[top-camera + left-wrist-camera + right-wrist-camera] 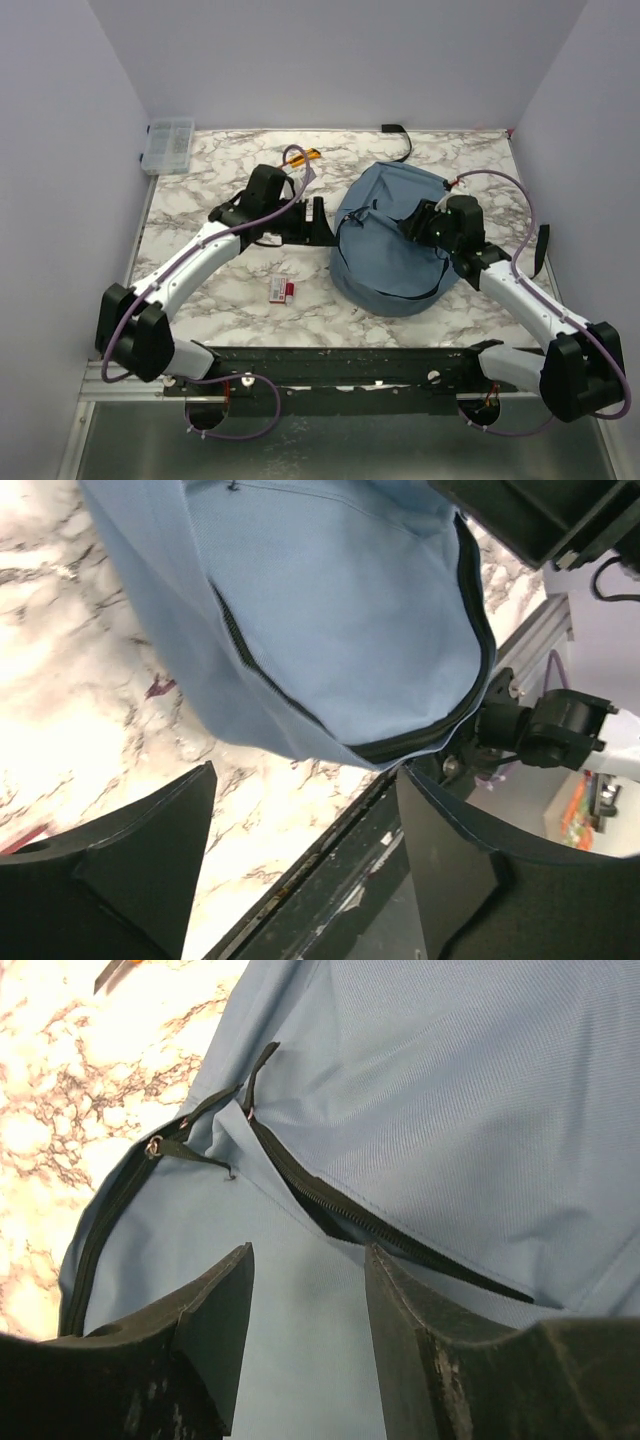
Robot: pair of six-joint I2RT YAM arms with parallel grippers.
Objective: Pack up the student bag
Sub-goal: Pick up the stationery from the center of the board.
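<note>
Top external: student bag (382,255), contents hidden

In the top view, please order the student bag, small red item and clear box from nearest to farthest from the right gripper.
1. student bag, just below the right gripper.
2. small red item, on the table left of the bag.
3. clear box, far left corner.

The student bag (390,255) was soft, matt cloth with a fine weave showing close up, and its zipper (330,1200) was dark and toothed. The table (230,300) looked like marble, smooth and faintly glossy. The right gripper (308,1260) was matt black plastic, scuffed grey. At the upper left, the box (170,145) was clear plastic.
</note>
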